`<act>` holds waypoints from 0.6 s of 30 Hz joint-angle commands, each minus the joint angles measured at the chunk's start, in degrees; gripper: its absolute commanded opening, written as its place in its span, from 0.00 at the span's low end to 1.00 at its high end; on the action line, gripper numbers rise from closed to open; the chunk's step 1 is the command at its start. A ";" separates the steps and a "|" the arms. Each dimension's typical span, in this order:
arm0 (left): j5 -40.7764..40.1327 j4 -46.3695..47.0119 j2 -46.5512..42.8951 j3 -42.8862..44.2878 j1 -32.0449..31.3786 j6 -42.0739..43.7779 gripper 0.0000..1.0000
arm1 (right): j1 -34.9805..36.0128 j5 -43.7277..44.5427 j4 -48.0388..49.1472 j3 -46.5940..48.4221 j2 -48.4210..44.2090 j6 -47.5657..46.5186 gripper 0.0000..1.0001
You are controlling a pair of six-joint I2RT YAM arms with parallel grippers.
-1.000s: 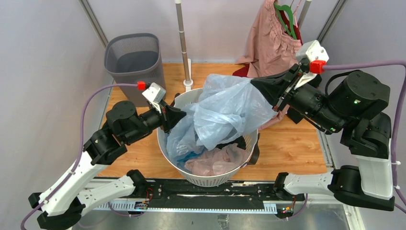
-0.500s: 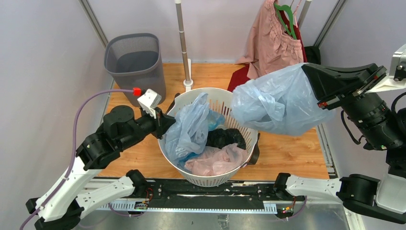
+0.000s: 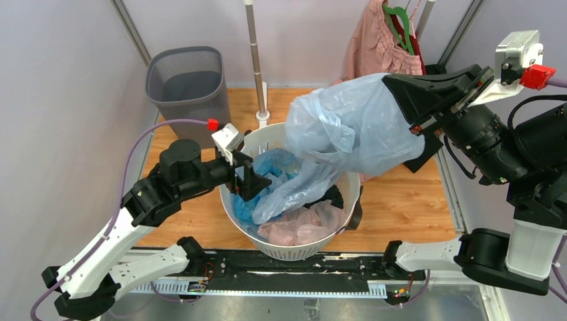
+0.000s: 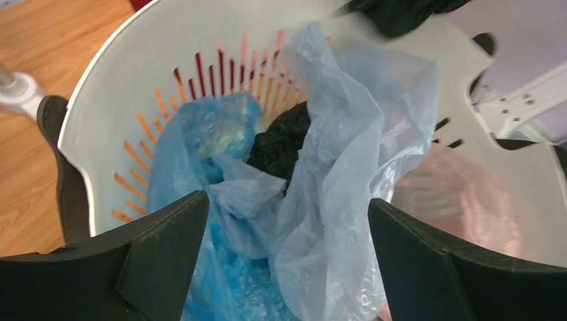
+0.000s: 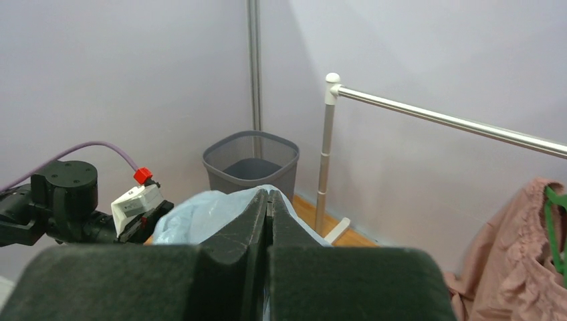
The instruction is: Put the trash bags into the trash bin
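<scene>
A large pale blue see-through trash bag [image 3: 348, 127] hangs in the air from my right gripper [image 3: 394, 87], which is shut on its top. Its tail [image 3: 287, 194] trails down into the white slotted basket [image 3: 267, 137]. The right wrist view shows the closed fingers [image 5: 269, 195] with the pale bag [image 5: 200, 214] beneath them. My left gripper [image 3: 253, 184] stands open over the basket's left side. Between its fingertips [image 4: 287, 267] lie a deeper blue trash bag [image 4: 200, 154] and folds of the pale one [image 4: 354, 167]. The dark grey mesh trash bin [image 3: 187, 87] stands at the back left.
Inside the basket lie a black trash bag and a pink one [image 3: 301, 224]. A white pole on a foot [image 3: 257, 67] stands between bin and basket. A pink garment on a green hanger [image 3: 384, 47] hangs at the back right from the rail [image 5: 434, 117].
My left gripper has opened over the deeper blue bag, which lies in the basket. My right arm has swung left with the pale bag.
</scene>
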 commanded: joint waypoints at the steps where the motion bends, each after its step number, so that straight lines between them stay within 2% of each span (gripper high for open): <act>1: 5.75 5.55 -2.84 -0.91 0.16 0.10 0.96 | 0.50 -5.05 0.72 4.29 2.20 1.78 0.00; 2: 6.19 6.21 -3.41 -1.40 0.16 -0.05 0.99 | 0.49 -6.05 0.92 5.06 3.23 2.24 0.00; 11: 12.70 24.23 -9.89 -12.07 0.16 -4.62 1.00 | 0.49 -12.89 4.96 6.95 9.40 6.16 0.00; 18: 12.92 23.37 -12.24 -12.57 0.16 -4.06 1.00 | 0.51 -14.66 5.89 5.43 10.24 7.48 0.00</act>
